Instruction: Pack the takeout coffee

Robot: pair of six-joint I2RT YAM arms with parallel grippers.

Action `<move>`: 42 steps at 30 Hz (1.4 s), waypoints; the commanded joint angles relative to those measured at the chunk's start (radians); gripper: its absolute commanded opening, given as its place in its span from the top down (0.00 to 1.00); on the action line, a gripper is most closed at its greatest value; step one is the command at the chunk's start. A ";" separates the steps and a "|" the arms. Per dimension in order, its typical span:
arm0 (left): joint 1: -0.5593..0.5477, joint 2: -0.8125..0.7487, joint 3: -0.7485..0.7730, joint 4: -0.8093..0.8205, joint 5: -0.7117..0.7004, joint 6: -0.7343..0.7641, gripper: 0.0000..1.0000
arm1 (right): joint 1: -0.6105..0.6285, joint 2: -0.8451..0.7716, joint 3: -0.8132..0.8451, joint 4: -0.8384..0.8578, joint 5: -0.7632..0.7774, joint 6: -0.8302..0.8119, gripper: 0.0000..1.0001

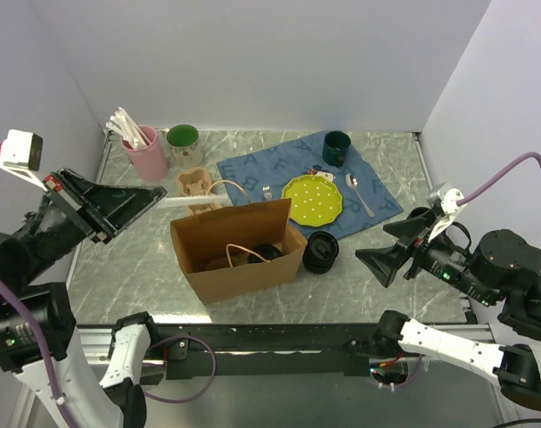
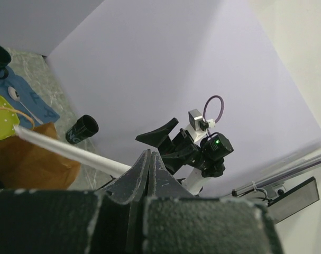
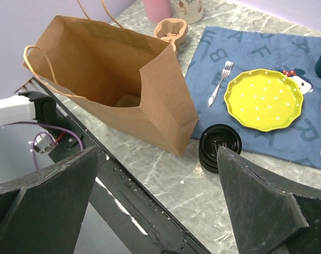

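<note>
One black takeout coffee cup (image 1: pixel 321 251) with a black lid stands on the table just right of the open brown paper bag (image 1: pixel 239 267). A second dark round lid (image 1: pixel 268 252) shows inside the bag. My right gripper (image 1: pixel 377 260) hovers open to the right of the outer cup (image 3: pixel 220 148), its jaws wide apart and nothing between them (image 3: pixel 157 153). My left gripper (image 1: pixel 161 194) hangs above the bag's left side, shut on a thin white straw (image 1: pixel 186 202). In the left wrist view that straw (image 2: pixel 70 151) sticks out leftwards from the closed tips (image 2: pixel 149 154).
A pink cup (image 1: pixel 147 150) of white sticks, a green-and-white mug (image 1: pixel 183 141) and a tan cup carrier (image 1: pixel 195 183) stand at the back left. The blue mat (image 1: pixel 252 169) bears a yellow plate (image 1: pixel 312 198), fork (image 1: pixel 266 190), spoon (image 1: pixel 357 190) and dark green mug (image 1: pixel 336 147).
</note>
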 commanded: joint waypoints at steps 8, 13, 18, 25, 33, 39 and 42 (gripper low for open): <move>0.004 0.047 0.156 -0.158 0.086 0.083 0.99 | -0.003 -0.028 -0.017 0.020 -0.010 0.032 0.00; 0.004 0.022 0.088 -0.261 0.054 0.195 0.99 | -0.003 -0.035 -0.005 0.003 -0.009 0.041 0.00; 0.002 0.002 0.015 -0.336 -0.002 0.311 0.99 | -0.003 -0.052 0.006 -0.021 0.006 0.055 0.00; 0.004 0.002 -0.083 -0.618 -0.110 0.621 0.99 | 0.000 -0.064 -0.004 -0.029 0.026 0.068 0.00; 0.004 -0.084 -0.335 -0.549 -0.136 0.631 0.81 | -0.002 -0.051 -0.019 -0.012 0.025 0.091 0.00; 0.002 0.022 -0.228 -0.756 -0.263 0.843 0.39 | -0.003 0.021 0.036 -0.121 0.097 0.064 0.00; 0.002 0.074 -0.084 -0.786 -0.331 0.884 0.22 | -0.002 0.055 0.073 -0.165 0.097 0.073 0.00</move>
